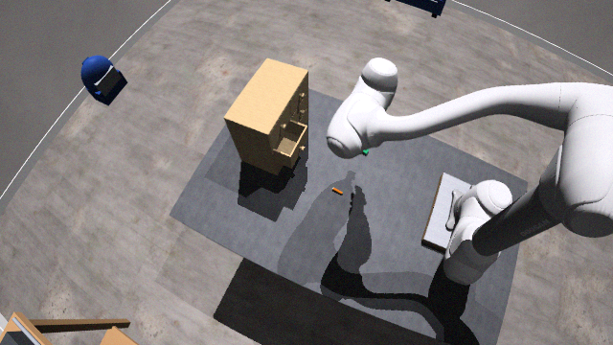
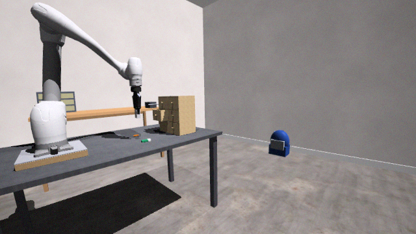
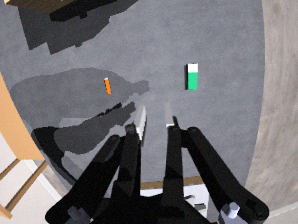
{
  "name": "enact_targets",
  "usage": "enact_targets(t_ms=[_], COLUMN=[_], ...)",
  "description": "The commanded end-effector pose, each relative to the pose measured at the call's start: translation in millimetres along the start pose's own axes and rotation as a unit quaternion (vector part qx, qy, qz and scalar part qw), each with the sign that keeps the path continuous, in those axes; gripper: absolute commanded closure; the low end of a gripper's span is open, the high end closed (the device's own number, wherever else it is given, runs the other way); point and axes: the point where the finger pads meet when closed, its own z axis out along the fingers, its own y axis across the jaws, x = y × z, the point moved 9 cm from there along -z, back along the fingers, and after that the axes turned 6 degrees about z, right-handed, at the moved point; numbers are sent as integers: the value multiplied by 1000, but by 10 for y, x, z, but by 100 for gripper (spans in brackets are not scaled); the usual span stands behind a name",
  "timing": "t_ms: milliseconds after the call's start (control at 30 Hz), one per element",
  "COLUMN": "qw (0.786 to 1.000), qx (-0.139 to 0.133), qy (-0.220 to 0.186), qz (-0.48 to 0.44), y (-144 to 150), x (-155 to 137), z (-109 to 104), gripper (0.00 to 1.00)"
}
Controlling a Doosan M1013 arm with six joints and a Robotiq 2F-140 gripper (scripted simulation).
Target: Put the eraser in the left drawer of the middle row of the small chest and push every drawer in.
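Grey surface [image 2: 182, 140] on dark legs, pale walls behind, and I'm looking down from my white arm [image 2: 81, 36] at the layout. My jaws hang above the surface, pointing down, narrowed to a slim gap with nothing between them; the gripper [image 3: 154, 123] fills the lower half of the wrist view, its fingertips pale at the ends. Below and ahead of them lies the eraser [image 3: 192, 76], green with a white end, flat on the surface and well apart from the chest. To its left in the wrist view sits a small orange piece [image 3: 107, 86], also flat, inside the arm's shadow.

Over at the small wooden chest [image 1: 266, 112], one drawer [image 1: 291, 139] stands pulled out, an open tray showing in the top view; the other fronts look flush from here. From the exterior camera the gripper [image 2: 138, 113] hangs just short of the chest's front, at about mid-height of it. My arm's base sits on a light plate with a wooden edge [image 2: 52, 159] at the far end of the surface. On the floor beyond, a blue domed object [image 2: 279, 143] rests near the wall.
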Motion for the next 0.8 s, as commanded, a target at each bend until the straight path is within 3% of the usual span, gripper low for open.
enact_targets(t_ms=[0, 67, 100, 233, 767], qw=[1000, 1000, 1000, 999, 999], qx=[1, 1, 1, 1, 1], qy=[1, 1, 1, 1, 1], qz=[16, 16, 24, 33, 33], y=[451, 451, 687, 914, 926], x=[184, 184, 221, 238, 238], z=[480, 480, 715, 939, 951], gripper=[80, 80, 80, 80, 77])
